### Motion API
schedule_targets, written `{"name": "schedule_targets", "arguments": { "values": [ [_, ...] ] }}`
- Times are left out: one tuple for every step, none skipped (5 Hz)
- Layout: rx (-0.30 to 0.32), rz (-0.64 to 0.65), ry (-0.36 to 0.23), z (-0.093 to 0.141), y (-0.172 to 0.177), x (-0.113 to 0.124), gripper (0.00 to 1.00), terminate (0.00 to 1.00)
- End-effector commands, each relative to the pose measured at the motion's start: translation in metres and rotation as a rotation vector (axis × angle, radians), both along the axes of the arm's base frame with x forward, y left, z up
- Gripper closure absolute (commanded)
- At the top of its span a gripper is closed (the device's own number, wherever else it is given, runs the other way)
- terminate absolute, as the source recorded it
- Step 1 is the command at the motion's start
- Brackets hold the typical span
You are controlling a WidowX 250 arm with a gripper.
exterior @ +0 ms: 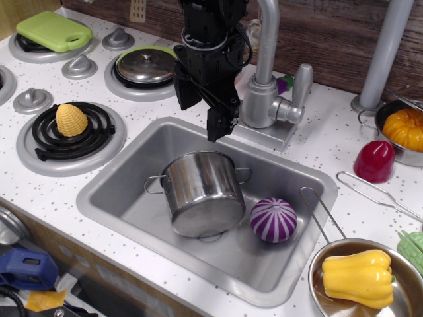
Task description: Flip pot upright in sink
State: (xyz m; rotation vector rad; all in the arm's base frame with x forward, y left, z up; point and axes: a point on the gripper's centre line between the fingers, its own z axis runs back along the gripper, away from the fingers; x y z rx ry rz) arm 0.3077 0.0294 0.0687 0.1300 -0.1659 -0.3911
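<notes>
Observation.image is showing the sink [125, 191] set into the middle of the white speckled worktop [317, 142], and the pot [201, 191] is being seen inside it, towards the left half of the basin. The pot is lying tilted, its base turned towards the front edge of the worktop and its rim towards the back edge; the loop handles are sticking out to either side. A purple striped ball [273, 220] is resting on the basin floor just beside the pot, on its right.

The gripper [205, 115] is being held above the back rim of the sink, apart from the pot, beside the grey faucet [268, 86]. Its dark fingers are pointing downward; the jaws appear spread, with nothing held between them.

Near the left edge of the worktop, a yellow corn cob [71, 119] is sitting on a black coil burner [71, 132]. Towards the back left corner, a green cutting board [53, 30] is lying on another burner, and a steel lid [145, 65] is covering a third. At the front right corner, a yellow pepper [357, 277] is lying in a long-handled pan [317, 277]. Near the right edge, a red pepper [374, 160] is standing on the worktop.
</notes>
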Motion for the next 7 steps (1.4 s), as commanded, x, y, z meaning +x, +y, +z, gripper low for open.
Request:
{"name": "schedule_targets", "arguments": {
  "values": [
    [0.000,0.000,0.000,0.000,0.000,0.000,0.00,0.00],
    [-0.070,0.010,0.024,-0.005,0.001,0.002,0.00,0.00],
    [-0.131,0.022,0.051,-0.008,0.001,0.002,0.00,0.00],
    [-0.284,0.011,0.118,-0.012,0.012,0.007,0.00,0.00],
    [-0.418,0.008,0.179,-0.022,0.022,0.012,0.00,0.00],
    [-0.482,0.034,0.219,-0.025,0.023,0.012,0.00,0.00],
    [-0.549,0.082,0.258,-0.028,0.019,0.010,0.00,0.00]
  ]
}}
